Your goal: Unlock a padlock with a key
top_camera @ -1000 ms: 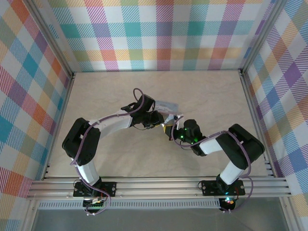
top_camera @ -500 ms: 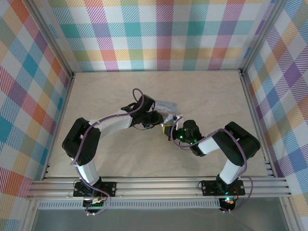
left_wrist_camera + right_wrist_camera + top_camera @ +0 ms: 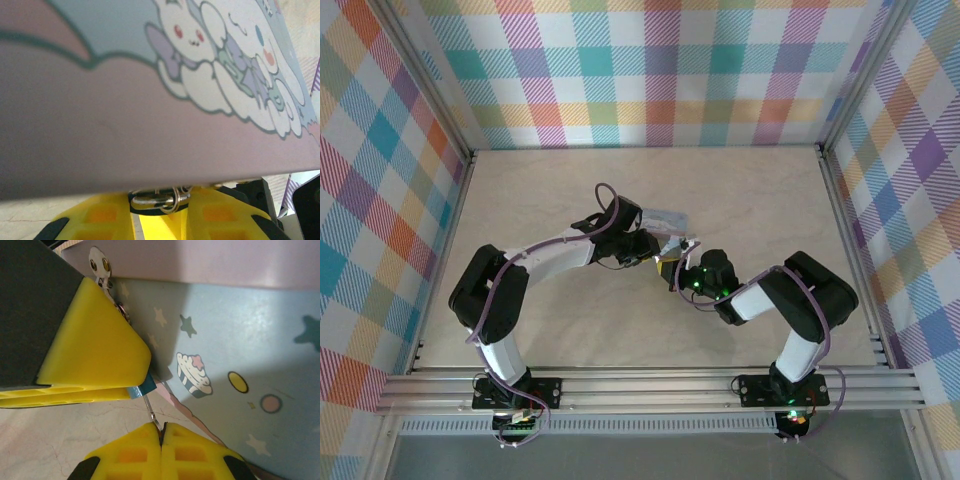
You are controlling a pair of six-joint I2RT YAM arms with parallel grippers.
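Top: L gripper (image 3: 656,257) & R gripper (image 3: 673,272) meet tip to tip just at tin's (image 3: 666,216) near edge; finger state too small to tell here.

L wrist: padlock (image 3: 156,200) shackle sits right under tin's lid edge, w/ L fingers (image 3: 100,220) either side.

R wrist: R fingers (image 3: 200,455) pinched tight on key (image 3: 151,412). Key tip meets blue padlock body, which is clamped in L fingers beside tin's starry side.

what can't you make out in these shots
The padlock: right wrist view, a finger of the left gripper covers all but a blue corner; keyhole unseen.
The key: same view, its head sits inside the shut right gripper.
Top view: both too small, under the grippers.
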